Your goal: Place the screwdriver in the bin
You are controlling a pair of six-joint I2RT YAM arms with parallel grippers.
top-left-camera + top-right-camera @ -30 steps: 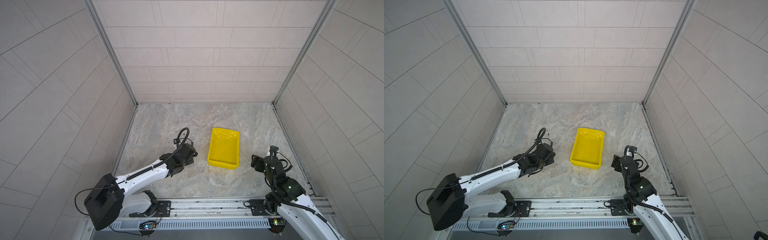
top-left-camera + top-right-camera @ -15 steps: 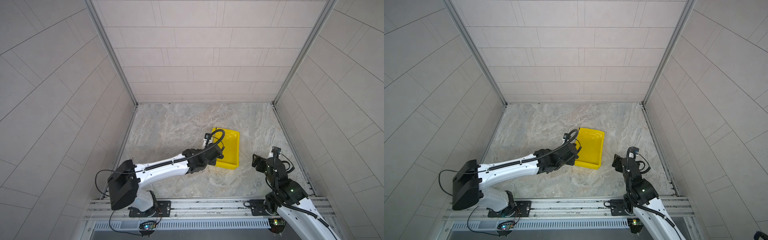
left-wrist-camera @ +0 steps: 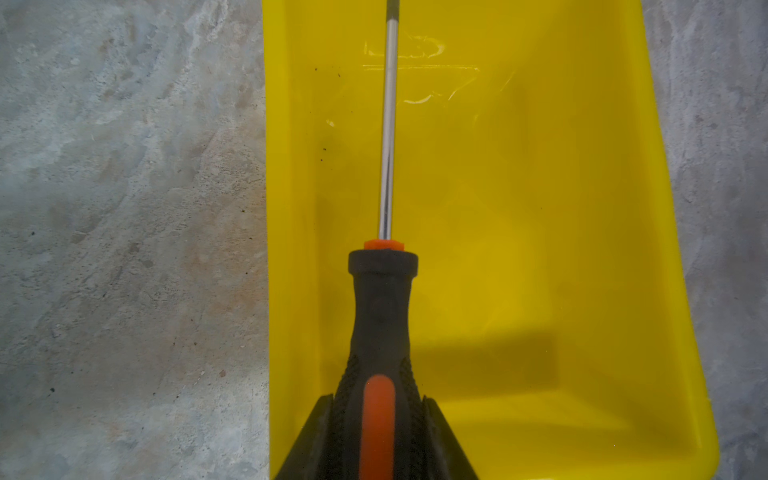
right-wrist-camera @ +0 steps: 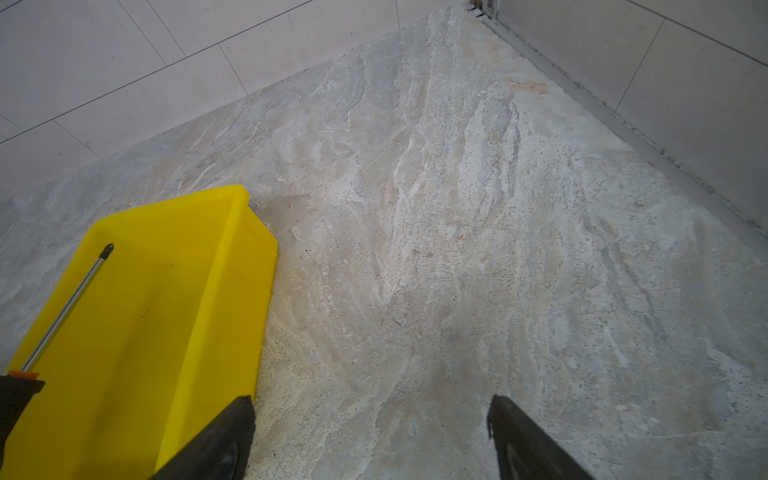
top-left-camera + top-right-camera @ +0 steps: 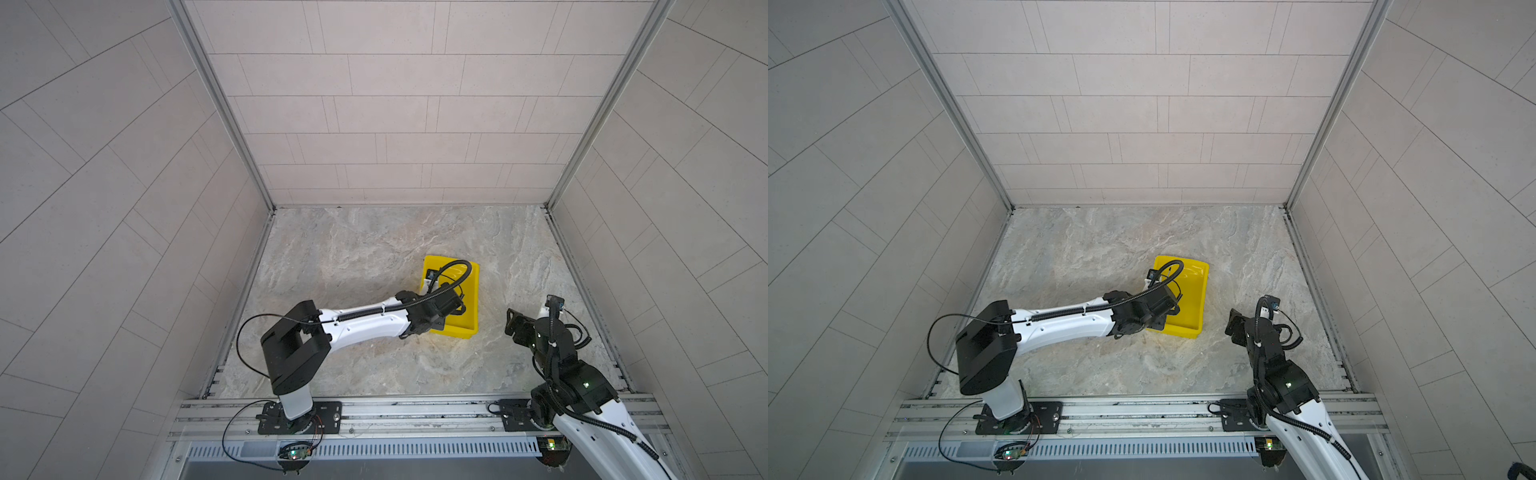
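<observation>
The left tool (image 3: 378,401) grips the screwdriver (image 3: 380,299) by its handle over the bin (image 5: 457,331), right of centre in both top views; the right tool (image 4: 370,405), lower right, stands spread and empty.

Both top views look steeply down on the whole desk (image 5: 353,257) from high over its 6 o'clock edge. The left wrist camera looks closely into the bin (image 3: 540,208); the right wrist camera, low, facing 12 o'clock, shares it.
</observation>
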